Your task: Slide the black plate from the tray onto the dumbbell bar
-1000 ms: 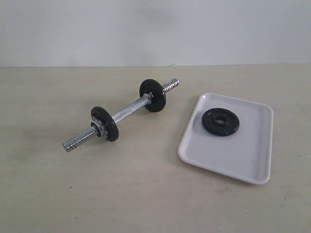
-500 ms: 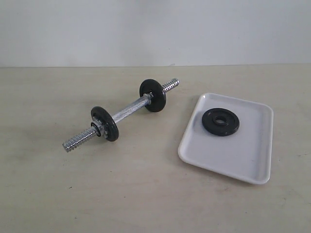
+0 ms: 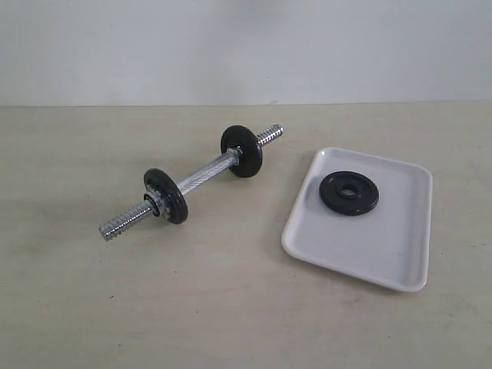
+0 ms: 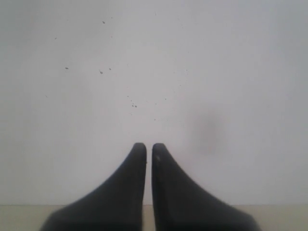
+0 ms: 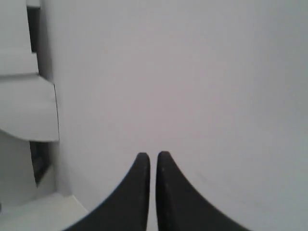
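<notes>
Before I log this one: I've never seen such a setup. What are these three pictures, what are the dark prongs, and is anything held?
This is a robot with two arms, each ending in a two-fingered gripper. The wide picture comes from a camera off the arms, looking at the table. On it lies a dumbbell bar carrying two black discs, and beside it, apart, a white tray with a black plate lying flat in it. Neither arm shows there. The other two pictures come from cameras on the wrists: the dark prongs are the left gripper and the right gripper, each shut, holding nothing, facing a pale wall.
</notes>
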Robot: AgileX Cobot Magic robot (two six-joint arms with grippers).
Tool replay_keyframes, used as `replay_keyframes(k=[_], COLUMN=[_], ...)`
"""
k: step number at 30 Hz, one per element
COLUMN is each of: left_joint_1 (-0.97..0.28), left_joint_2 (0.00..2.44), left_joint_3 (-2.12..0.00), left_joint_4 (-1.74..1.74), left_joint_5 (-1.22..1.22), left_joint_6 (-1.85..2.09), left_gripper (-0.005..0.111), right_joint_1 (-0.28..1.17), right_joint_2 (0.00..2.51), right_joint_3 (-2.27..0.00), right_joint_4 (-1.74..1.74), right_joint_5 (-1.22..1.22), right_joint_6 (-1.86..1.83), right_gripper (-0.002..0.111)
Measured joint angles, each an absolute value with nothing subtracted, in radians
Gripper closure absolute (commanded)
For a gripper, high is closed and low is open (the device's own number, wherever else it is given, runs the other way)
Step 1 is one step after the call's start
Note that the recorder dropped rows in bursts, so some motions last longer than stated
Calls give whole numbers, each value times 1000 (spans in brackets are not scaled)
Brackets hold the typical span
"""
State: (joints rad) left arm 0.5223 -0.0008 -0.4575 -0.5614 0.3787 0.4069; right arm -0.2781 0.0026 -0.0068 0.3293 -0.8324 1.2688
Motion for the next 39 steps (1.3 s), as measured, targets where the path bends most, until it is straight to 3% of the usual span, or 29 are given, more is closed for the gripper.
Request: replay_keyframes(k=[16,25,33,39], left_joint_1=[522,522,522,522], left_joint_2=[-1,-1,-1,24], left_joint_3=[-457,-457,-457,-518], left_joint_4=[-561,-561,-561,-561], left_joint_5=[367,364,331,275], left_joint_6=[407,407,407,444], left_gripper=[103,103,103,103], right_joint_1=[-278,-278,-278,-278], right_joint_2=[3,3,3,88], right_joint_3=[-7,-7,-51,-332], right_joint_4=[449,449,190,16], right_joint_5=[-898,-616,-458,-384], right_joint_6=[1243,1077,731,302], right_gripper=[109,109,109,109])
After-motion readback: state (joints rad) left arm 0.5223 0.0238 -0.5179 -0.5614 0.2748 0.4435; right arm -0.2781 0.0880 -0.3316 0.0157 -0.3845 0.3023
